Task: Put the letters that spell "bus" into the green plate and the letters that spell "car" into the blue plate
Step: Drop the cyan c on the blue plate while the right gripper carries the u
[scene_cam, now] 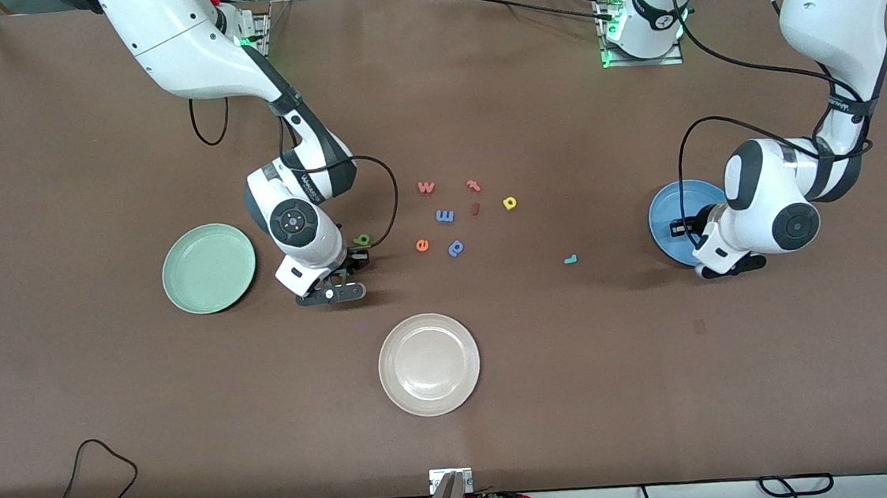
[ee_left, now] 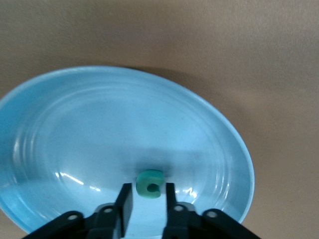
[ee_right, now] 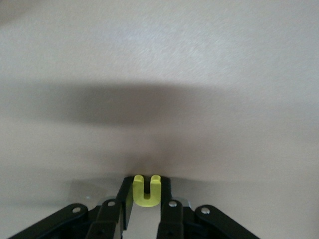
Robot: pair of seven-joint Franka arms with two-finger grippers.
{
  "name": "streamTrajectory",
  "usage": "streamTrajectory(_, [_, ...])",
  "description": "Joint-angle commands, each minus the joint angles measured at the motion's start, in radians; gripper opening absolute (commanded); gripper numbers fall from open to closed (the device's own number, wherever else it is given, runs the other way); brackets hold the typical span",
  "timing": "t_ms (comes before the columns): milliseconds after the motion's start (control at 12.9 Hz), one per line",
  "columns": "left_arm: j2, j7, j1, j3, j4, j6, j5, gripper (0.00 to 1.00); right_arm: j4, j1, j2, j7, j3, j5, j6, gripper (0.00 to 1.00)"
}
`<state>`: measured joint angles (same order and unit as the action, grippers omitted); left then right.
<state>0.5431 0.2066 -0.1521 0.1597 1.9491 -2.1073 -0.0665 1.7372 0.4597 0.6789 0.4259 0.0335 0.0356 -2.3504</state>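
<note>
Your right gripper [ee_right: 146, 199] has its fingers pinched on the yellow "u" [ee_right: 146, 190], prongs pointing away from the palm, low over bare table beside the green plate [scene_cam: 208, 268], on that plate's side toward the table's middle. The green plate has nothing in it.

Your left gripper [ee_left: 149, 201] sits over the blue plate [ee_left: 75, 144] with the teal "c" [ee_left: 150, 183] between its fingers; the gap is narrow, and you can't tell whether the pads still touch the letter or it already lies on the plate.

The green "b" [scene_cam: 363, 240] lies on the table just beside the right wrist. In the middle of the table you have the yellow "a" [scene_cam: 510, 203], and the teal "r" [scene_cam: 570, 259] nearer the camera, toward the blue plate. Around them are loose letters: pink "w" [scene_cam: 426, 188], orange "e" [scene_cam: 422, 245], two blue ones [scene_cam: 446, 216]. The yellow "s" isn't identifiable.

The cream plate [scene_cam: 429, 364] sits nearest the camera, with nothing in it.
</note>
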Motion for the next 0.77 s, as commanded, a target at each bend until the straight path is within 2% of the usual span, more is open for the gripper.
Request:
streamTrajectory(0, [-0.053,-0.012,-0.015,0.015,-0.028,0.048,-0.012,0.91,0.025,-0.051,-0.102,-0.016,-0.007,0.001,0.077,0.06])
streamTrajectory(77, [-0.072,-0.013,-0.012,0.018,-0.053,0.084,-0.012,1.0,0.027,-0.08,-0.136,-0.019,-0.007,0.004,0.12,0.06])
streamTrajectory(232, [-0.081,-0.015,0.005,0.021,-0.154,0.203,-0.015,1.0,0.067,-0.154,-0.195,-0.074,-0.007,0.006,0.187,0.06])
streamTrajectory(387, [-0.077,-0.027,0.072,0.021,-0.251,0.283,-0.015,1.0,0.131,-0.246,-0.228,-0.172,-0.009,0.007,0.183,0.06])
streamTrajectory(465, [-0.071,-0.044,0.116,0.021,-0.265,0.277,-0.01,0.95,0.148,-0.272,-0.228,-0.2,-0.015,0.007,0.178,0.07])
streamTrajectory(697, [0.018,-0.03,0.236,0.021,-0.314,0.199,0.02,0.65,0.22,-0.347,-0.217,-0.291,-0.03,0.009,0.103,0.07])
